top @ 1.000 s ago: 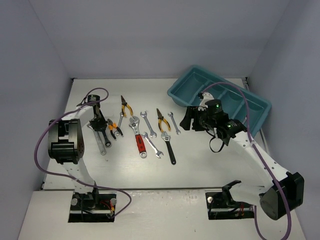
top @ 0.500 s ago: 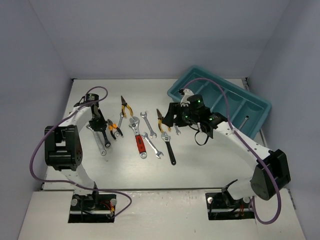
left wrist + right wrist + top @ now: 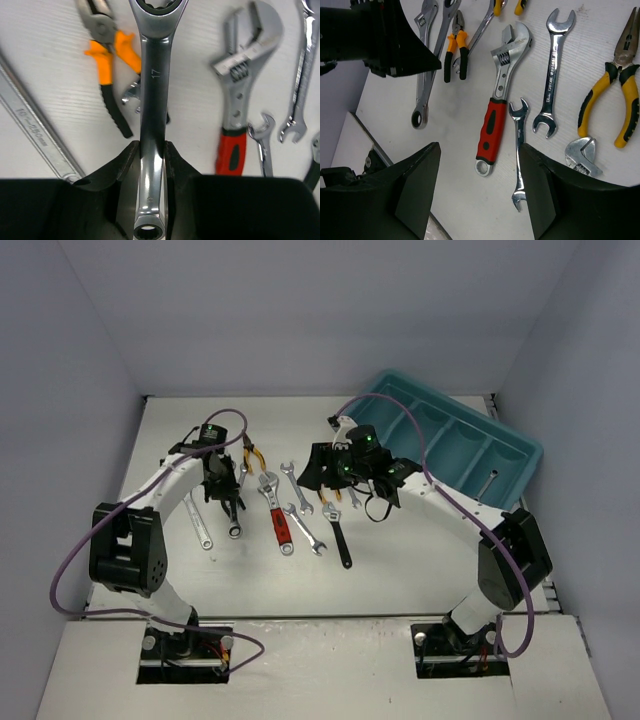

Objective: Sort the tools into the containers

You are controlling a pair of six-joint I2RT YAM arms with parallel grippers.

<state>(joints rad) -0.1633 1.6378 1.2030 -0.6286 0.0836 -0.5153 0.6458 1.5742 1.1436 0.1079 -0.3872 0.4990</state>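
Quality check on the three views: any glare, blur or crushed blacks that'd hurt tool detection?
Left wrist: glare streak down the ratchet wrench shank, 17 stamp legible; left fingers near-black, no detail. Right wrist: red-handled adjustable wrench and table sharp; right fingers plain dark silhouettes. Top external: soft even light, only faint shadows.

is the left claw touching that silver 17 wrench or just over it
Touching. The left wrist view shows the left claw shut on the silver 17 wrench, with both fingers pressed against its shaft.
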